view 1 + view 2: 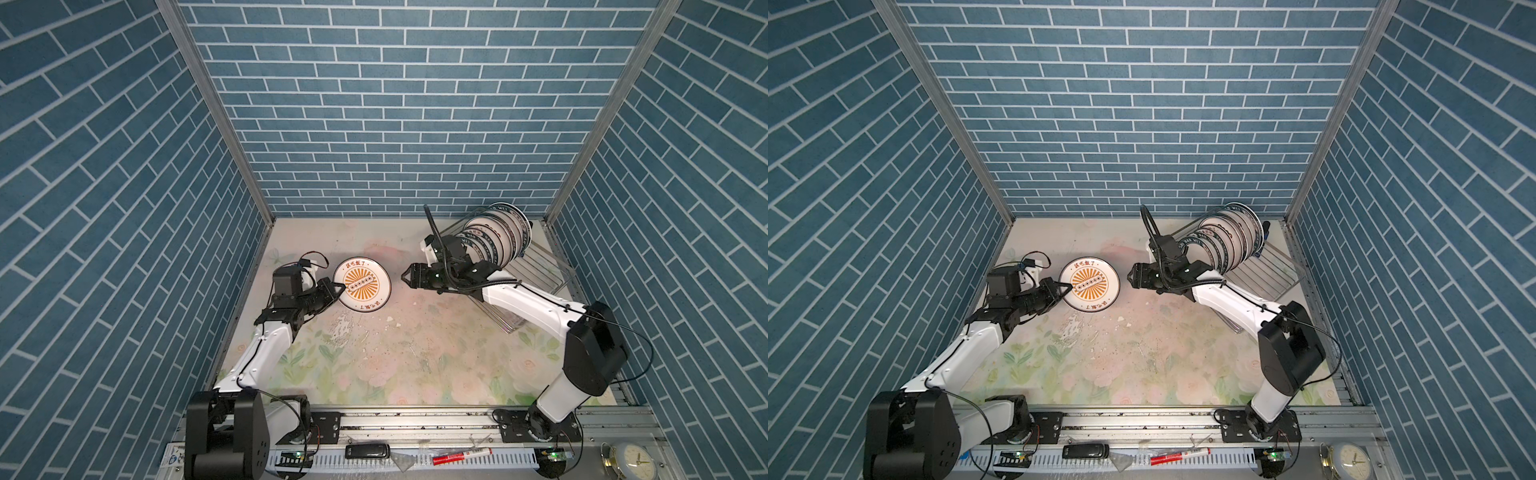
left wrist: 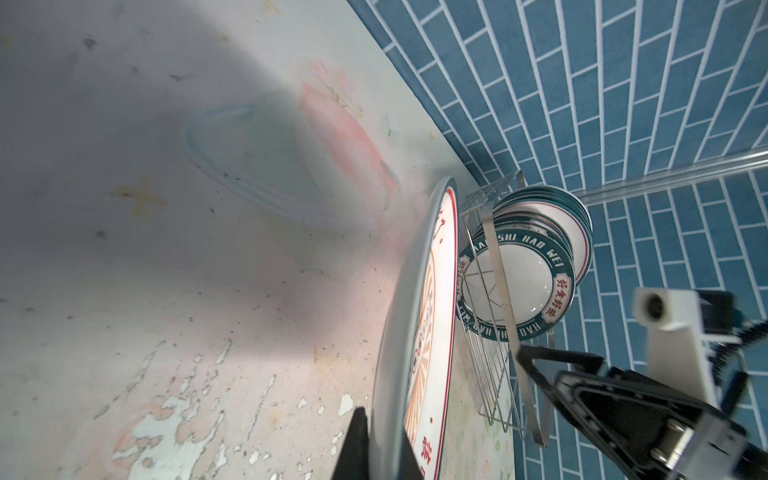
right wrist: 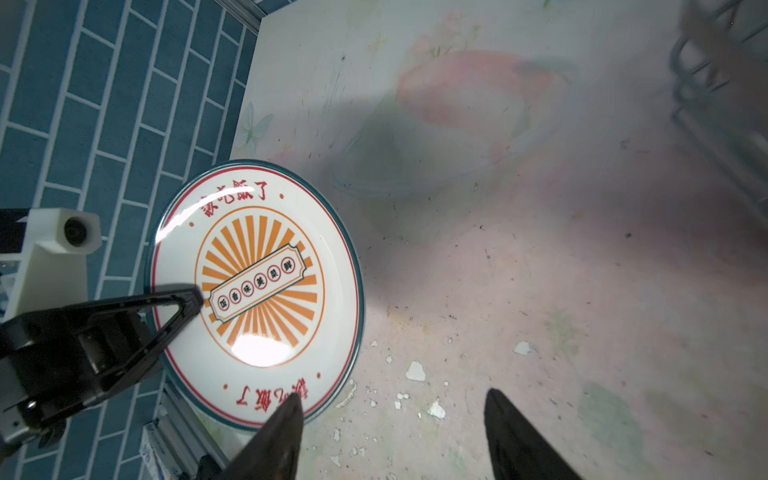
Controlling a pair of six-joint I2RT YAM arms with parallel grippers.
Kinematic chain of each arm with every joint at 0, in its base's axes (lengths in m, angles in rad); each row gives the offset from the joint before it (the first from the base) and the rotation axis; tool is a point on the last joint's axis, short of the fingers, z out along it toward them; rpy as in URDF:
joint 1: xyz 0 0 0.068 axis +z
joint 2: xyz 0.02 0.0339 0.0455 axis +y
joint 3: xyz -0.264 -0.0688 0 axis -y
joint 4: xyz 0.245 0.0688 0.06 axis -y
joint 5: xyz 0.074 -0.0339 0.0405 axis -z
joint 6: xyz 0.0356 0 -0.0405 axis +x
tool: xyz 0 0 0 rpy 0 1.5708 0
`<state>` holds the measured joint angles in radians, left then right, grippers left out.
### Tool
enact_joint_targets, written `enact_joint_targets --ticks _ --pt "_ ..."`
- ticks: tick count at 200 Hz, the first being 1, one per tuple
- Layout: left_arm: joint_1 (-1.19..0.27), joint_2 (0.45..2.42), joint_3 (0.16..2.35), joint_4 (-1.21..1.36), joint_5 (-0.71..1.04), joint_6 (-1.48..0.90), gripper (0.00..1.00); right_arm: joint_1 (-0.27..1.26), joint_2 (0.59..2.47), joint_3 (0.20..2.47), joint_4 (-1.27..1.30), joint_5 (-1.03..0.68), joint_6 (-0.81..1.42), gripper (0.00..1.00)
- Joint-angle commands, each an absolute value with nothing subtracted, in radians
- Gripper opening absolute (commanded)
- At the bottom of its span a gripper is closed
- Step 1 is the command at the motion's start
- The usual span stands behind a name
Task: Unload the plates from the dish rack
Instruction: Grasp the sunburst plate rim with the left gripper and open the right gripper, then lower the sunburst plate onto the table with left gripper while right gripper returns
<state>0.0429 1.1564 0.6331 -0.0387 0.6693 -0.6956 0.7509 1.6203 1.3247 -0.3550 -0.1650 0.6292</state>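
The left gripper (image 1: 338,286) is closed on the left rim of the sunburst plate (image 1: 362,284). In the right wrist view one of its fingers (image 3: 183,297) lies on the printed face of the plate. The plate is face up, left of the middle of the table (image 1: 415,353) in both top views. It does not touch the table.

The right gripper (image 1: 405,276) is just to the right of this plate and apart from it. Its jaws stand wide and there is nothing between them, as the right wrist view shows (image 3: 390,399).

The dish rack (image 1: 536,266) stands in the upper right of the table, near the back wall. The other plates (image 1: 494,241) stand upright in it in a row, with their teal lettered bands facing the left gripper's camera (image 2: 519,282).
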Motion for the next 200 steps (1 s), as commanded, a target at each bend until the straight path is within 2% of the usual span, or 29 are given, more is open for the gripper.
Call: enact_joint_targets --ticks 1,4,11,15,41,92,164,200 --pt "0.083 1.173 0.635 -0.049 0.661 -0.647 0.0 0.752 1.517 1.389 -0.657 0.032 0.439 0.71" --pt "0.086 1.178 0.638 -0.054 0.657 -0.642 0.0 0.752 1.505 1.387 -0.67 0.052 0.434 0.73" --pt "0.091 1.192 0.641 -0.057 0.646 -0.634 0.0 0.751 1.478 1.378 -0.695 0.099 0.424 0.95" --pt "0.094 1.2 0.642 -0.058 0.641 -0.631 0.0 0.752 1.461 1.373 -0.708 0.128 0.421 0.99" --pt "0.107 1.265 0.653 -0.067 0.585 -0.611 0.0 0.75 1.346 1.301 -0.734 0.253 0.416 0.99" --pt "0.129 1.369 0.676 -0.038 0.55 -0.585 0.0 0.736 1.184 1.174 -0.732 0.328 0.434 0.99" --pt "0.167 1.437 0.686 0.0 0.554 -0.58 0.0 0.7 1.127 1.067 -0.716 0.288 0.439 0.99" --pt "0.221 1.479 0.693 0.005 0.562 -0.572 0.0 0.677 1.085 1.02 -0.645 0.201 0.402 0.99"
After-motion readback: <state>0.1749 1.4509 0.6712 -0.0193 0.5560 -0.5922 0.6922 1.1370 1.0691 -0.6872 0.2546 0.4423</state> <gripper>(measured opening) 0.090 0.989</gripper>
